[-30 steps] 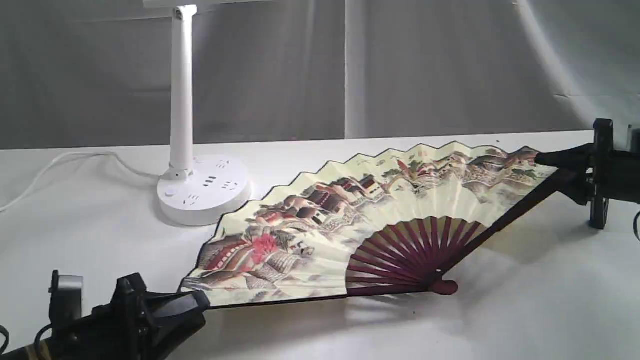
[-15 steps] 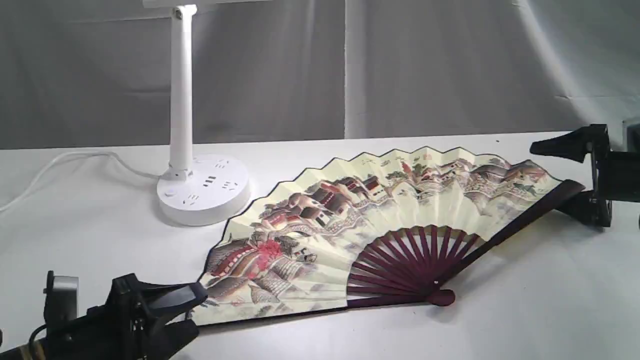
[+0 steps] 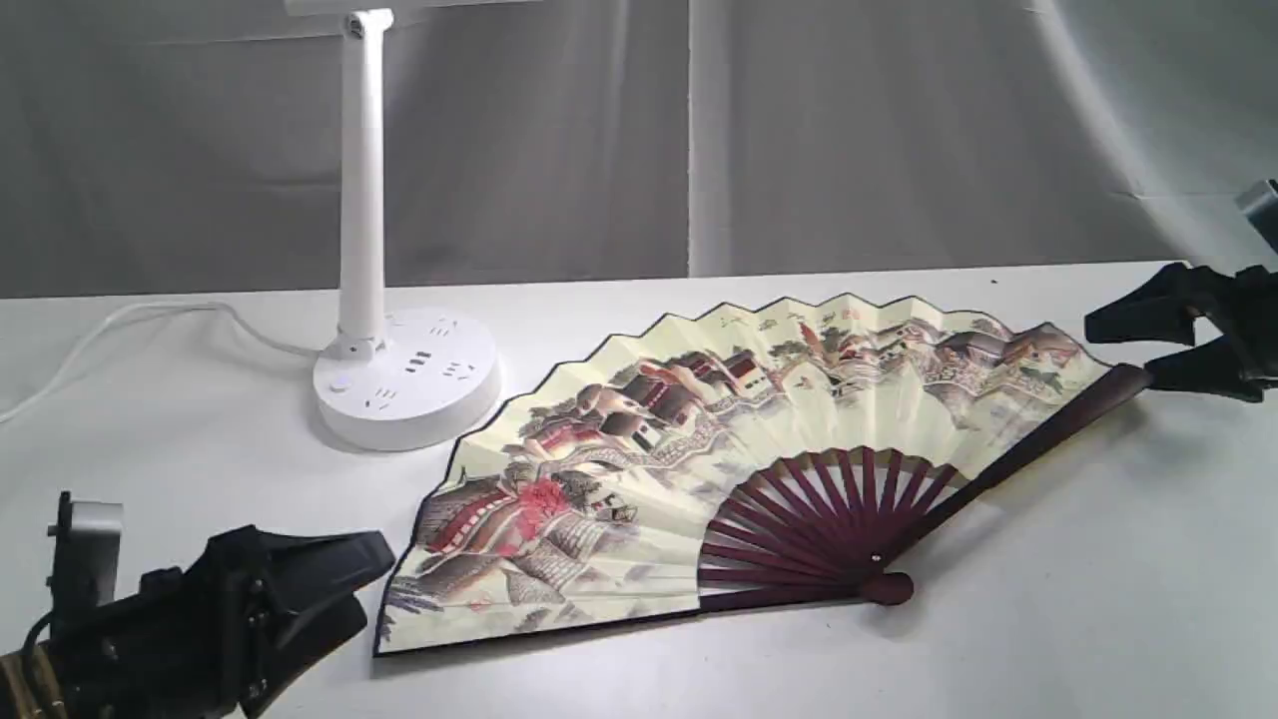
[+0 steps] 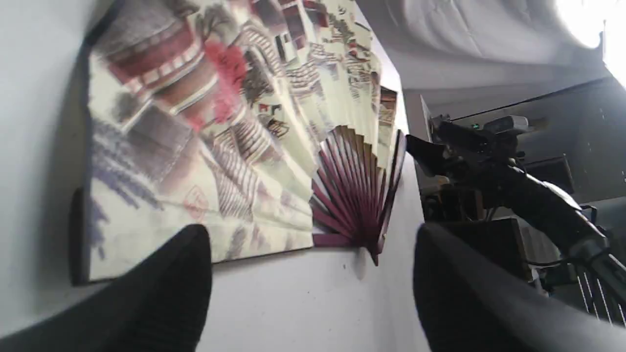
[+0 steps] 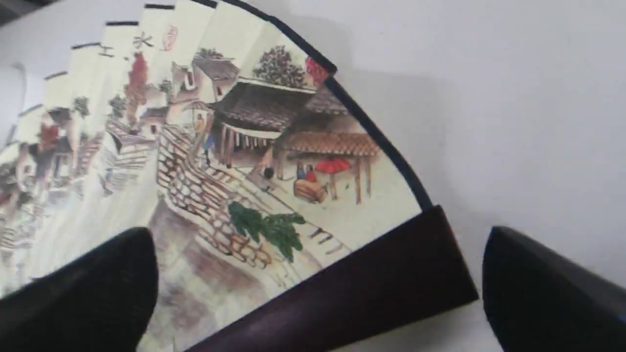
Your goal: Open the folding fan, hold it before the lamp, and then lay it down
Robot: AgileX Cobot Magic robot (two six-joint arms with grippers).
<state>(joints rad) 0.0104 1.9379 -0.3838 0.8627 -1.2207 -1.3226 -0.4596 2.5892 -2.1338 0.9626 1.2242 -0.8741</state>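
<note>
**A:** Two tools, and is either one holding anything?

**B:** No. The left tool (image 3: 371,584) has its jaws partly open, close to the fan's near left corner but apart from it. The right tool (image 3: 1120,350) is open wider, just off the tip of the dark right-hand rib, gripping nothing.

**A:** Where's the folding fan (image 3: 759,439)?

**B:** Lying fully spread on the white worktop (image 3: 1048,599), painted village side up. The maroon ribs fan out from the pivot at its near edge, and black trim runs along the pleated arc.

**A:** And the lamp (image 3: 361,200)?

**B:** Upright at the back left, with its slim post rising from the round socket base and its white cord trailing off to the left. The fan's arc comes just beside that base. I can't tell whether they touch.
</note>
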